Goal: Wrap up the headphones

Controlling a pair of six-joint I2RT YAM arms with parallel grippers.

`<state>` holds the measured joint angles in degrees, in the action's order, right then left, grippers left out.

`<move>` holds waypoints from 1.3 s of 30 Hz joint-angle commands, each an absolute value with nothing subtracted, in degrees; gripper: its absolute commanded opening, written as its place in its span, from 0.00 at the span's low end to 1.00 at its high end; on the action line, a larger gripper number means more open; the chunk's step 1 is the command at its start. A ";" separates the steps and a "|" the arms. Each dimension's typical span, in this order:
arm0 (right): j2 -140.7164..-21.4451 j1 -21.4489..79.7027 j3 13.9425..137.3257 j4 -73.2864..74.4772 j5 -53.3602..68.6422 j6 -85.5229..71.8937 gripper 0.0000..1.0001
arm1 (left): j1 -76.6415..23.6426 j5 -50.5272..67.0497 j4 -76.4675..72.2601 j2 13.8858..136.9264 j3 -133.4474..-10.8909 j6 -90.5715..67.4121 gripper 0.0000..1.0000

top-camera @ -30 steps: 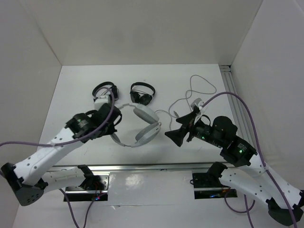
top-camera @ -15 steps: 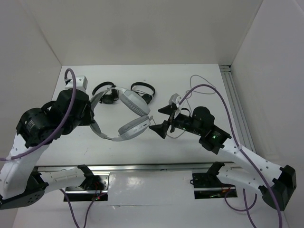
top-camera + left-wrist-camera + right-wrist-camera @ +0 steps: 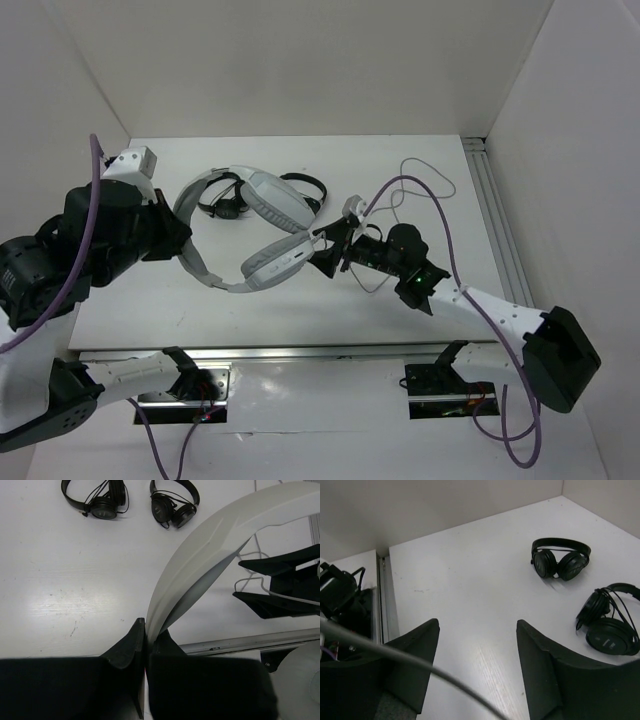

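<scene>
My left gripper [image 3: 183,243] is shut on the wide headband of the white and light-grey headphones [image 3: 272,200] and holds them up off the table, earcups toward the right. In the left wrist view the headband [image 3: 210,535] runs up from my shut left gripper [image 3: 146,630]. My right gripper [image 3: 326,252] is open and empty, just right of the lower earcup [image 3: 275,263]. In the right wrist view the right gripper [image 3: 477,645] has its jaws wide apart over bare table. The thin grey cable [image 3: 425,170] trails on the table at the back right.
Two small black headphones [image 3: 225,203] [image 3: 312,192] lie at the back, partly hidden by the lifted headset; they also show in the left wrist view [image 3: 97,500] [image 3: 172,502] and the right wrist view [image 3: 560,560] [image 3: 610,630]. A metal rail [image 3: 490,200] runs along the table's right edge. White walls enclose the table.
My left arm has lifted the headphones off the table, up and to the left. My right gripper has moved left toward the lower earcup, still open.
</scene>
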<state>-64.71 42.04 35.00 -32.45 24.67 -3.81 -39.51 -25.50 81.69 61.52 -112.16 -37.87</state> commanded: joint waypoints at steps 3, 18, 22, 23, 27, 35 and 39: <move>-71.09 39.46 34.80 -48.52 29.17 -8.17 0.58 | -39.20 -23.03 77.78 61.35 -115.92 -40.43 0.00; -64.55 39.46 29.70 -42.22 7.33 -6.25 0.00 | -39.20 -38.53 77.60 65.03 -105.34 -37.00 0.00; -56.88 42.62 34.09 -27.29 -16.09 -2.82 0.00 | -37.89 -50.08 78.22 66.18 -93.10 -42.61 0.00; -54.95 43.85 34.88 -25.42 -19.48 -1.51 0.00 | -37.88 -51.75 77.53 66.18 -91.16 -43.93 0.00; -51.78 46.39 39.19 -16.80 -26.63 3.24 0.00 | -37.88 -54.15 74.28 68.73 -86.67 -41.50 0.00; -50.18 56.76 49.37 -0.12 -11.09 13.96 0.00 | -46.03 -46.76 66.72 73.83 -81.66 -27.87 0.00; -50.80 62.92 50.63 0.89 -17.72 15.21 0.01 | -51.39 -40.97 61.63 73.40 -79.11 -22.08 0.00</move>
<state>-51.09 60.12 47.37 -1.80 -14.76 11.64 -47.99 -45.17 68.01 74.32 -80.25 -28.64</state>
